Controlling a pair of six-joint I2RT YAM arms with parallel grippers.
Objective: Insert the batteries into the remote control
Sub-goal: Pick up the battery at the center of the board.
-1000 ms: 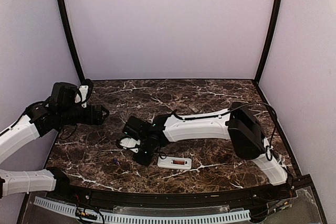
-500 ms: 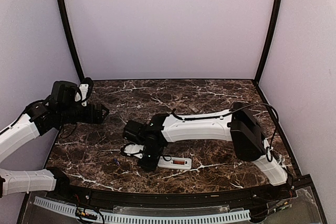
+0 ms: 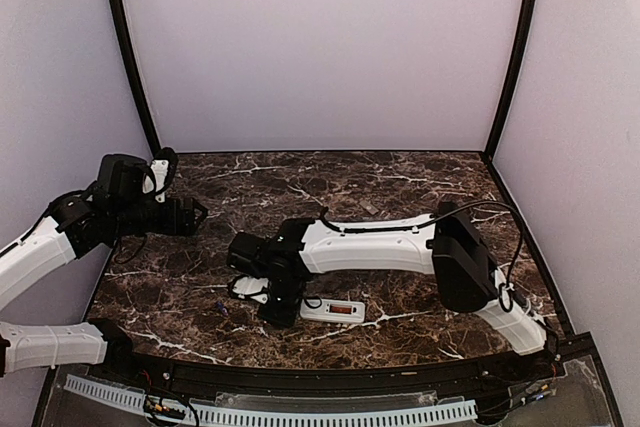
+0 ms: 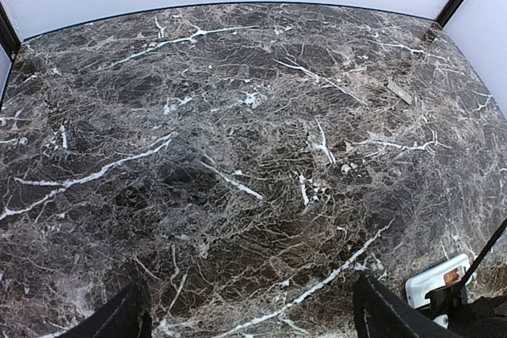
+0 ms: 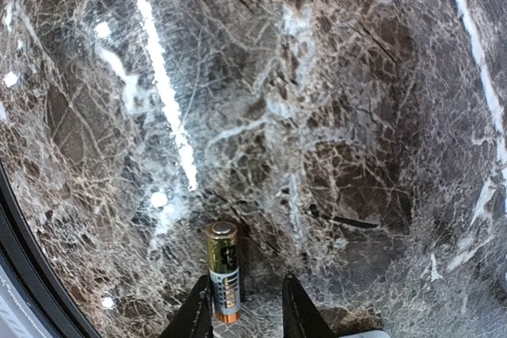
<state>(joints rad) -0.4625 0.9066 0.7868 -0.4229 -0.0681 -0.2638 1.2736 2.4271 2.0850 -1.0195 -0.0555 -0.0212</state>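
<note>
The remote control (image 3: 333,310) lies lower centre in the top view on the marble surface (image 3: 400,187). One battery (image 5: 224,271) lies at the right wrist view's bottom, between the right tool's (image 5: 242,314) narrowly parted jaws, against one. The left tool (image 4: 249,316) gapes wide, empty.

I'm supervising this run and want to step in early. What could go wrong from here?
1. The battery lies off-centre, against one finger of the open right gripper; closing may roll it or clamp it crooked.
2. It rests loose on the smooth marble table, so a nudge could send it rolling.
3. The remote control lies close beside that gripper; the arm might knock it.
</note>
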